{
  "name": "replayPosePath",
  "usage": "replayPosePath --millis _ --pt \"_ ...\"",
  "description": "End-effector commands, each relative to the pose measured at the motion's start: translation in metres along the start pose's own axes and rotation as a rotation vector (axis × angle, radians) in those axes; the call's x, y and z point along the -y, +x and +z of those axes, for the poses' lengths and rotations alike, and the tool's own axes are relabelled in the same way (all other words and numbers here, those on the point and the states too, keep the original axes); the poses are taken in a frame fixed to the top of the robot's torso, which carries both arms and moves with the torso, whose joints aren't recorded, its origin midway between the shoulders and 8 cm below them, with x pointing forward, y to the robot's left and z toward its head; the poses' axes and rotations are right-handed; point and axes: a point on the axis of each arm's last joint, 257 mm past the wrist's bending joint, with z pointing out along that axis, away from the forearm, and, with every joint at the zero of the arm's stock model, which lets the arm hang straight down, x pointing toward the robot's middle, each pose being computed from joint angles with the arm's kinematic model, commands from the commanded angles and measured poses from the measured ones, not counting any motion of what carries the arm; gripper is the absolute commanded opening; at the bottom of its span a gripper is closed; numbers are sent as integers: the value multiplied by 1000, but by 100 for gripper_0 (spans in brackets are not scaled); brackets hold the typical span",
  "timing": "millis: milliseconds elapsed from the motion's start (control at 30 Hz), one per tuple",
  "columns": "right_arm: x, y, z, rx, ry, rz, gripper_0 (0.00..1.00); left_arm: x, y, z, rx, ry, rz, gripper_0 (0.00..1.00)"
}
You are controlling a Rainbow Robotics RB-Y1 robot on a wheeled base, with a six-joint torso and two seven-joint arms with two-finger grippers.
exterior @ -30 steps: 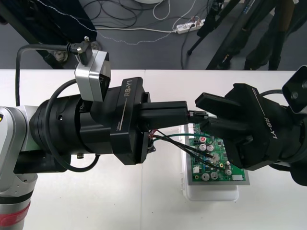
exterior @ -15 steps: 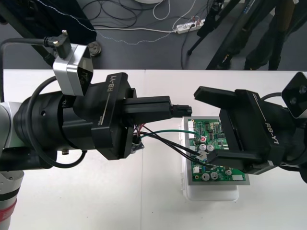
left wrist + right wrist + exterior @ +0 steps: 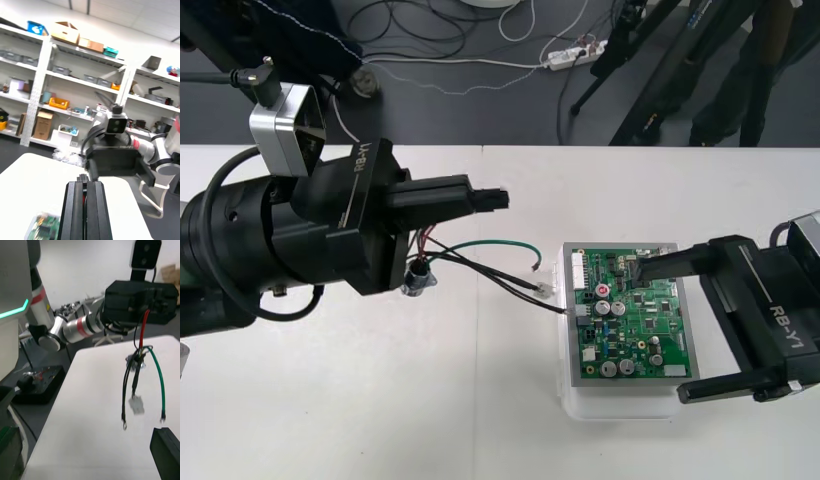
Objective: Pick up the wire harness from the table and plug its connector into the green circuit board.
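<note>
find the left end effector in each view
Front view: left end effector, over the table, left of the green circuit board.
Right wrist view: left end effector facing the camera, wire harness dangling beneath it.
Left wrist view: its shut fingers aimed at the right end effector.
Shared landmark: the table.

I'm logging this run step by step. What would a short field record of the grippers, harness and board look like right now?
left gripper: shut, holding the wire harness, left of the board
wire harness: hangs from the left gripper, clear of the table
socket: just under the left gripper
plug: dangles free, not in the board
right gripper: open, fingers spread over the board's right part, holding nothing
circuit board: green, flat on its white base
</note>
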Motion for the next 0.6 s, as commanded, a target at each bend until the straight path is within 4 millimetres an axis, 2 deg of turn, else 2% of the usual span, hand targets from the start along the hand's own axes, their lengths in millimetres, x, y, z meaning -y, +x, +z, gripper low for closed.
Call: replayPosePath --millis 33,300,600 --pt "24 2 -27 -171 65 -17 100 -13 -4 -19 -24 50 142 0" --pt "38 25 -48 -369 98 -6 100 -32 11 -33 -30 104 176 0" --pt "42 34 -61 -458 124 63 100 -51 34 -39 -28 158 191 0"
